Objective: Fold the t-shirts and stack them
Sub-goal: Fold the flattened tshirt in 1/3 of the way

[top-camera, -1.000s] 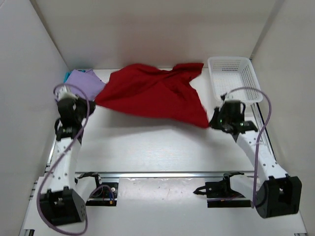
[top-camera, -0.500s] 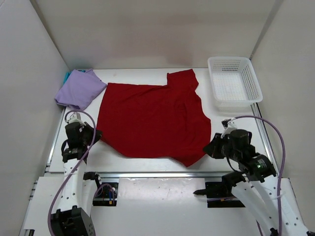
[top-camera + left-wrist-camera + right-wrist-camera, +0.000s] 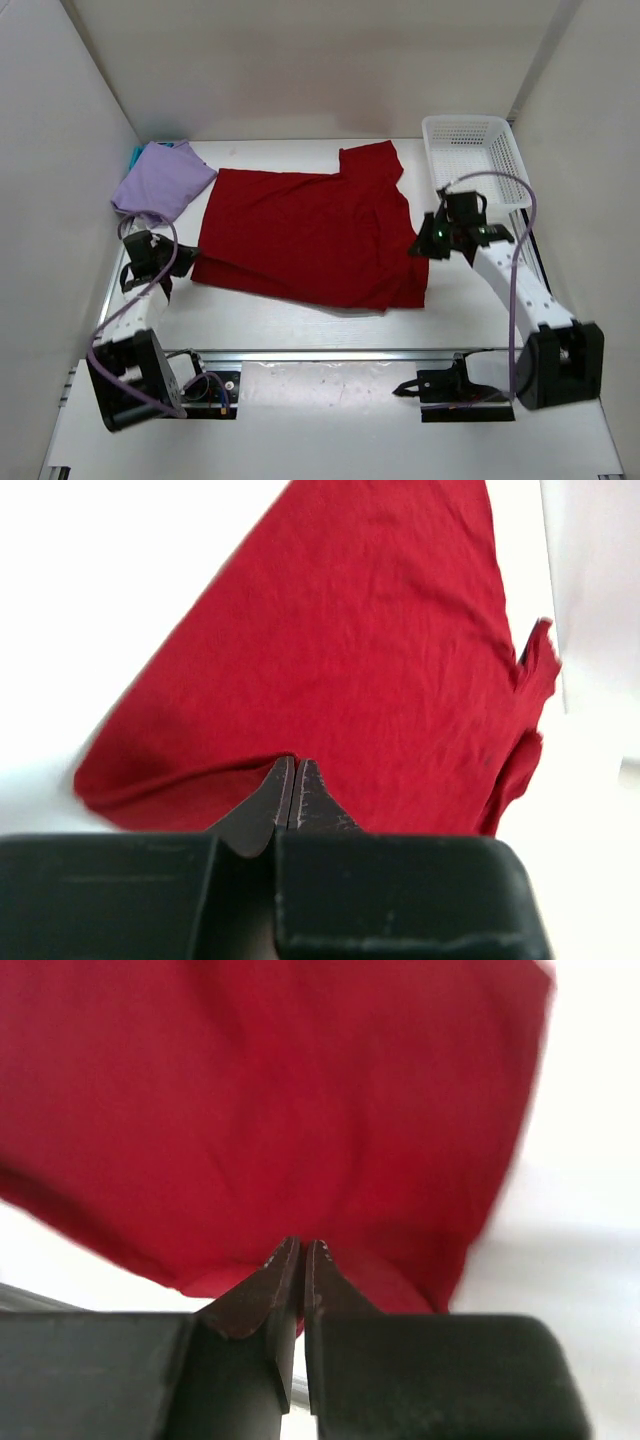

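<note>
Since the previous frame, the near hem of the red t-shirt [image 3: 310, 230] has been carried back over itself. It lies mid-table [image 3: 300, 325], long axis left to right. The lavender t-shirt [image 3: 162, 180] and teal t-shirt [image 3: 136, 155] sit far left. Left claw [image 3: 188, 264] and right claw [image 3: 418, 245] flank it, each pinched closed on a hem corner. The fold probably runs away from both, with neither nearer.

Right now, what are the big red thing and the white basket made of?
The red t-shirt looks like soft, matte knit cloth, perhaps cotton: it wrinkles and lies folded over itself. The basket looks like rigid white plastic: a moulded mesh of small holes under a solid rim.
</note>
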Available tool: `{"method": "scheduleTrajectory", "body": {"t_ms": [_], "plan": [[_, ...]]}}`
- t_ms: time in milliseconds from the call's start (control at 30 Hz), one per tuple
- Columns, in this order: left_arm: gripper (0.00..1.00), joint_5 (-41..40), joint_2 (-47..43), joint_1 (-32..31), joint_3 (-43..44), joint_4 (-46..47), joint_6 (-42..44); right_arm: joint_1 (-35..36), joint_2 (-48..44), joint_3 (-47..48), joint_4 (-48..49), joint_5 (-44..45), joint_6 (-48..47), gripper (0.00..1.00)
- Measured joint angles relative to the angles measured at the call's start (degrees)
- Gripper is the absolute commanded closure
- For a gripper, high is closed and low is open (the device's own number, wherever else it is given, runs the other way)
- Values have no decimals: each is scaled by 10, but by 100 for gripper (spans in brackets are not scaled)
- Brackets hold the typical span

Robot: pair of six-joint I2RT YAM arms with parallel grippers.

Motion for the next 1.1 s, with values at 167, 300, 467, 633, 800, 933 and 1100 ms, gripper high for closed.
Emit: {"method": "scheduleTrajectory", "body": {"t_ms": [167,300,467,633,800,933,1100], "plan": [[100,0,104,2,39,50,-39,-9,150,169,35,-6,-24,100],[100,-3,161,2,80,71,-54,-18,256,272,55,-7,-33,100],[100,-6,215,3,115,96,-65,-24,377,377,48,-9,-43,100],[77,-7,255,3,131,108,-64,-25,452,438,38,-8,-48,96],[51,-3,264,12,135,116,-58,-26,461,446,42,-12,-46,65],[52,-22,200,12,116,111,-37,-26,388,348,100,-8,-32,70],[53,-42,70,-20,30,111,-15,-34,139,55,208,-20,28,100]]}}
